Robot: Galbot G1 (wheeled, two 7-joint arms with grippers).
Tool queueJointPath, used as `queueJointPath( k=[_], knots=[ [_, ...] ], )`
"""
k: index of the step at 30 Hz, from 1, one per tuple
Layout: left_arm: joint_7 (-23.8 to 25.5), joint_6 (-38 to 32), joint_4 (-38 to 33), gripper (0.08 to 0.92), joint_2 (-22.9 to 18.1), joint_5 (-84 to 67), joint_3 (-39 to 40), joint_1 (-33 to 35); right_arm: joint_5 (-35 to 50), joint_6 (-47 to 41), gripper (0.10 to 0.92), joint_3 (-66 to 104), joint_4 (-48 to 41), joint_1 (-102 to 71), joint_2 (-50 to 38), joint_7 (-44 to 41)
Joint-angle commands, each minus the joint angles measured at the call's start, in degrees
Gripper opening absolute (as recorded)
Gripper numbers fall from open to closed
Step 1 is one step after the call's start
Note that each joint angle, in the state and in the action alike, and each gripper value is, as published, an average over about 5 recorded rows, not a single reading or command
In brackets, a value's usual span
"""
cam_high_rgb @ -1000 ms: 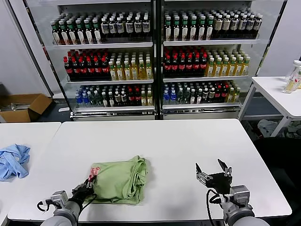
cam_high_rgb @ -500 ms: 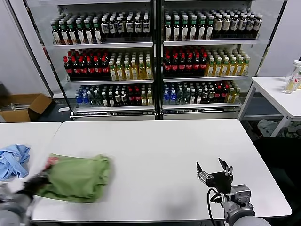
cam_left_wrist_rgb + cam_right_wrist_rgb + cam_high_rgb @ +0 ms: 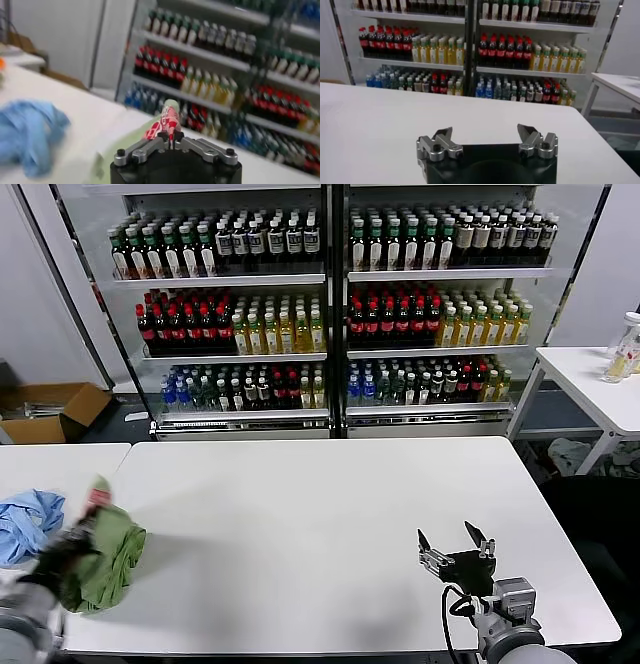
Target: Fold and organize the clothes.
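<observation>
The light green shirt hangs bunched from my left gripper at the table's front left corner, its red-and-white patch uppermost. In the left wrist view my left gripper is shut on the shirt at the red-and-white patch. My right gripper is open and empty over the front right of the white table; it is also open in the right wrist view.
A light blue cloth lies on the adjoining table at the left, close to the shirt; it also shows in the left wrist view. Drink coolers stand behind. A cardboard box sits on the floor, far left.
My left gripper has dragged the green shirt from the front middle of the table leftward to its left corner, where it now bunches up. The right gripper has stayed put.
</observation>
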Motion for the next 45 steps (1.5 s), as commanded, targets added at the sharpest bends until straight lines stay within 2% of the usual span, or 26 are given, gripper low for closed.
queueJointPath(
  k=[1,8,13,16,19,25,29,33,38,45],
  knots=[
    [2.3,-1.5,2.2,0.107,-16.2,32.5,50.2,-5.0,0.5,-0.2,0.823,0.6,0.4,-0.5,0.0,0.1],
    [-2.2,-5.4,9.6,0.107,-21.0,32.7,46.9,-14.6,0.4,-0.2,0.823,0.0,0.2,0.0,-0.3,0.2],
    [-3.5,-7.8,12.1,0.116,-22.3,33.2,47.2,-16.3,0.6,-0.2,0.823,0.0,-0.1,1.2,-1.0,0.3],
    [-2.4,-9.3,10.8,0.174,-20.5,33.0,46.0,-16.8,1.0,-0.2,0.823,0.0,-0.8,2.4,-1.4,0.0],
    [0.4,-10.3,6.9,0.259,-16.8,32.1,42.2,-16.9,2.3,-0.1,0.823,-1.0,-2.5,5.2,-1.5,-0.5],
    [5.6,-11.7,0.1,0.433,-5.8,37.8,30.2,-11.9,12.9,-0.2,0.823,-10.4,-7.7,15.3,2.0,0.4],
    [6.8,-12.5,-0.8,0.554,-1.1,39.8,20.8,-7.7,13.8,-0.2,0.823,-22.5,-14.9,22.2,6.8,1.3],
    [7.1,-12.5,-1.5,0.666,0.2,39.5,14.0,-4.5,13.0,-0.2,0.823,-32.0,-23.5,28.7,11.9,1.6],
    [7.2,-12.5,-1.6,0.794,-0.3,39.7,10.2,-1.4,13.1,-0.3,0.823,-36.1,-31.4,33.0,15.4,2.2],
    [7.7,-12.5,-1.2,0.822,-2.3,41.5,11.6,-1.8,14.1,-0.3,0.823,-37.4,-35.8,34.3,17.6,3.2]
  ],
)
